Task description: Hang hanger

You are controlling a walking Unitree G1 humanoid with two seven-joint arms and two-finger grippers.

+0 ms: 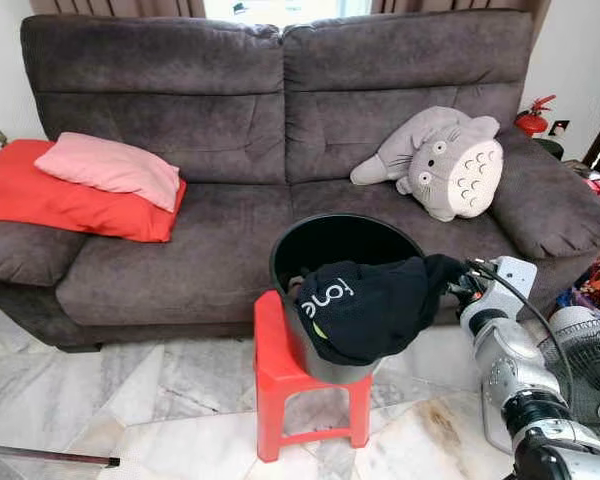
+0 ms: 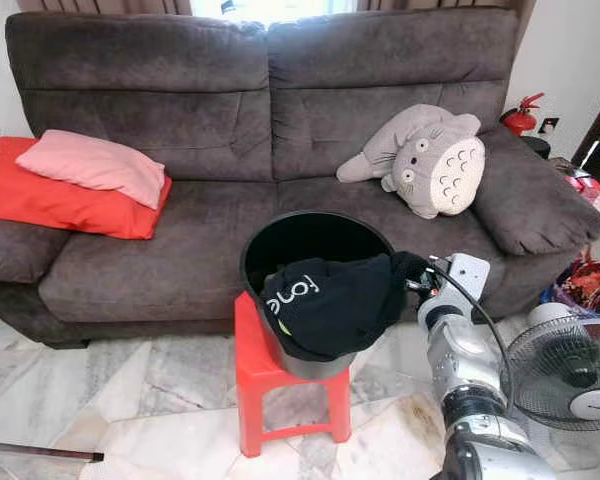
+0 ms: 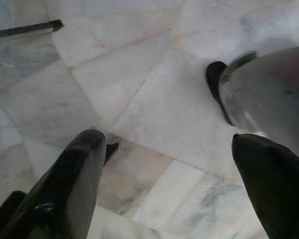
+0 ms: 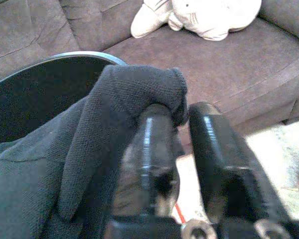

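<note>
Both head eyes look forward and down at the sofa [image 1: 280, 150] and the bucket [image 1: 325, 240] on its red stool [image 1: 280, 375]. Right wrist camera sits close over that bucket rim; left wrist camera faces marble floor [image 3: 154, 114].

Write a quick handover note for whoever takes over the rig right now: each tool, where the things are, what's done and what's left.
Right tool: shut on an edge of the black fabric garment with white lettering, beside the bucket's rim.
Left tool: open, holding nothing, pointing down at the marble floor.
The garment lies draped over the rim of the round black plastic bucket, which stands on the small red plastic stool in front of the dark grey sofa.
Done: garment gripped.
Left: lift it out and hang it; I can't make out a hanger.
</note>
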